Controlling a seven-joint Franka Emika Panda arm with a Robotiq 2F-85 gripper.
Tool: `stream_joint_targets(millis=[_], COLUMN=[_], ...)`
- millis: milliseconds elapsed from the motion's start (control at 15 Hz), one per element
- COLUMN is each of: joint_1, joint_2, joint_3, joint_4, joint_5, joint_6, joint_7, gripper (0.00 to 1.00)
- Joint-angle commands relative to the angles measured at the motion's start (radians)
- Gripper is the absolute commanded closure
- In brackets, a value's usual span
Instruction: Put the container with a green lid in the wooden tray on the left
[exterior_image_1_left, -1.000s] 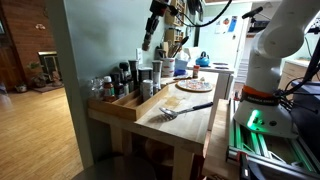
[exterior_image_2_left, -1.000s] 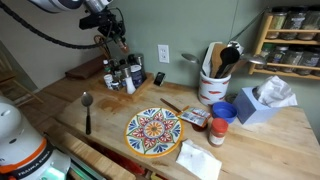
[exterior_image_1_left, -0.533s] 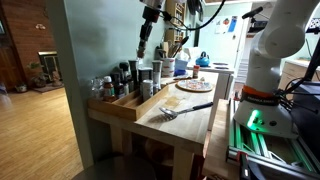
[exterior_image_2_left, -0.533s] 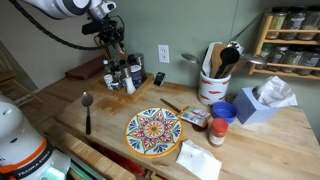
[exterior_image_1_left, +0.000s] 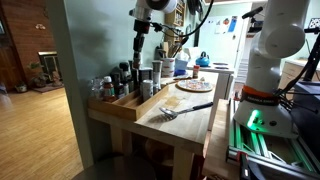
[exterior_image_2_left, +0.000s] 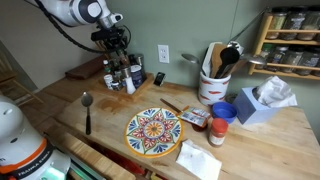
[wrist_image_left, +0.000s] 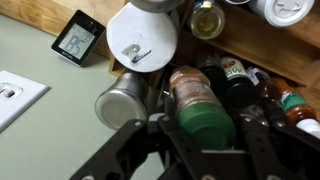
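Observation:
My gripper is shut on the container with a green lid, a clear spice bottle that lies between the two black fingers in the wrist view. In both exterior views the gripper hangs just above the row of spice bottles standing in the long wooden tray. In the wrist view, several dark bottles and a metal-lidded jar crowd close around the held container, and a strip of the tray's wood shows behind them.
A patterned round plate lies mid-table, with a spoon beside it. A utensil crock, a tissue box, a small jar, a blue bowl and a napkin stand further along. A small digital display leans by the wall outlet.
The arm has moved sideways along the tray and clearly lower over the bottle row, still holding the container.

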Motion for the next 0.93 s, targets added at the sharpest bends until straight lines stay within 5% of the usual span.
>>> stream_joint_targets(millis=[0, 867], joint_1=[-0.005, -0.029], joint_2=[0.080, 0.235], joint_3=[0.004, 0.013], joint_4=[0.072, 0.155], joint_5=[-0.025, 0.028], joint_6=[-0.057, -0.060], joint_7=[-0.024, -0.113], gripper=[0.79, 0.79])
